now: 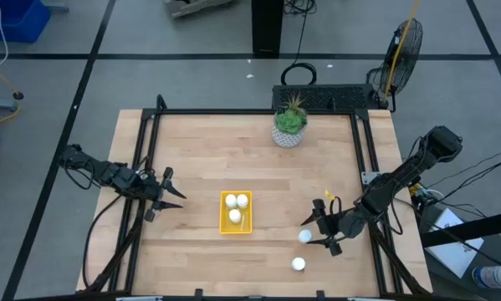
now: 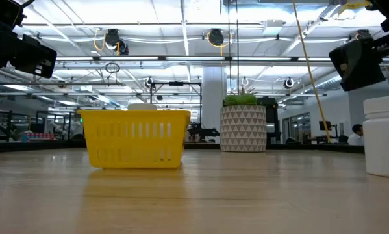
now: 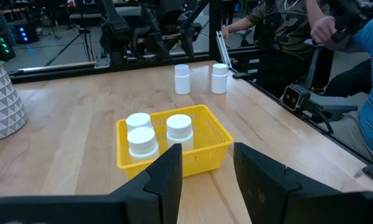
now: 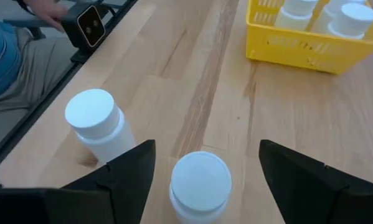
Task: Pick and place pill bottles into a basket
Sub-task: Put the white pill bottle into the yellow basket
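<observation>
Right gripper open astride upright pill bottle, cap up

**Plant, fan and onlookers ring the wooden table**

We see a white patterned pot holding a green plant at the far edge of the wooden table, well away from any fingers. A floor fan stands beyond the corner. A seated person in blue sits beside the table.
</observation>
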{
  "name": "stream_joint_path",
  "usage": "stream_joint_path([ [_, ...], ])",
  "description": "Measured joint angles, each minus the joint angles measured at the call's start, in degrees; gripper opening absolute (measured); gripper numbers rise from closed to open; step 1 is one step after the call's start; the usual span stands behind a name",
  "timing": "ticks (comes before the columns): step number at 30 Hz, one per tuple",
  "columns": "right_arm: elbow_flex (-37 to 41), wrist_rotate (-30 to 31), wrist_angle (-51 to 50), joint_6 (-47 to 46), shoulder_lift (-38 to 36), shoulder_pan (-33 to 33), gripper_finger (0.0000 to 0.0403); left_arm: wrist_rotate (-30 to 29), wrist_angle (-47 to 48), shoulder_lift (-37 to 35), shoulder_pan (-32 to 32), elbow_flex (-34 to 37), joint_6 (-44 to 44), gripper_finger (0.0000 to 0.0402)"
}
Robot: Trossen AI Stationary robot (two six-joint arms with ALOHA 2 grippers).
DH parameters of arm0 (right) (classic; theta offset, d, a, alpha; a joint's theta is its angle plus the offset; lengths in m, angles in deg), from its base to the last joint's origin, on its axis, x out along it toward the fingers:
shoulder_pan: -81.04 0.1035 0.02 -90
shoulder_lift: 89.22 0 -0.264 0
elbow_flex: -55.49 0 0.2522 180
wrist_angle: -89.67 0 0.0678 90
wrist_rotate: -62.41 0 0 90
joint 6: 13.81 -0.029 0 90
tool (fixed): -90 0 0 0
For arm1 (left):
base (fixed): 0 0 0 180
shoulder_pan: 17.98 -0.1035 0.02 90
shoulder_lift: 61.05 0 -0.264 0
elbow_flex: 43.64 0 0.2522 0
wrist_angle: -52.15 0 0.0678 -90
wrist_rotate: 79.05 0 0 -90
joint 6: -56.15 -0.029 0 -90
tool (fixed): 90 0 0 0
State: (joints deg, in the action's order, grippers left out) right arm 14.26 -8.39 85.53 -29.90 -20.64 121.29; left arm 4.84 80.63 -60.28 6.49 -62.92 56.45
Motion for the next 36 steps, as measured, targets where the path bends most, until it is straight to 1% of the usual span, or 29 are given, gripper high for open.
stream_joint_path([
  [4, 2.6, 0.0, 0.5, -2.8, 0.0, 0.0, 0.0277, 0.0, 0.0, 0.0, 0.0, 0.0, 0.0, 0.015],
  [12, 8.5, 0.1, 11.0, -4.3, 0.0, 0.0, 0.0276, 0.0, 0.0, 0.0, 0.0, 0.0, 0.1, 0.015],
  [20, 8.8, 0.1, 13.4, -4.4, 0.4, 0.0, 0.0276, 0.0, 0.0, 0.0, 0.0, 0.0, 0.0, 0.015],
  [25, 8.8, 0.1, 17.3, -4.5, 3.4, 0.0, 0.0276, 0.0, 0.0, 0.0, 0.0, 0.0, 0.0, 0.015],
  [28, 8.5, 0.0, 17.1, -4.6, 5.0, 0.0, 0.0276, 0.0, 0.0, 0.0, 0.0, 0.0, 0.1, 0.015],
  [34, 8.4, -0.1, 18.0, -7.4, 5.4, 0.0, 0.0276, 0.0, 0.0, 0.0, 0.0, 0.0, 0.0, 0.015],
  [36, 8.4, -1.4, 19.3, -7.9, 5.4, 0.0, 0.0276, 0.0, 0.0, 0.0, 0.0, 0.0, 0.0, 0.015],
])
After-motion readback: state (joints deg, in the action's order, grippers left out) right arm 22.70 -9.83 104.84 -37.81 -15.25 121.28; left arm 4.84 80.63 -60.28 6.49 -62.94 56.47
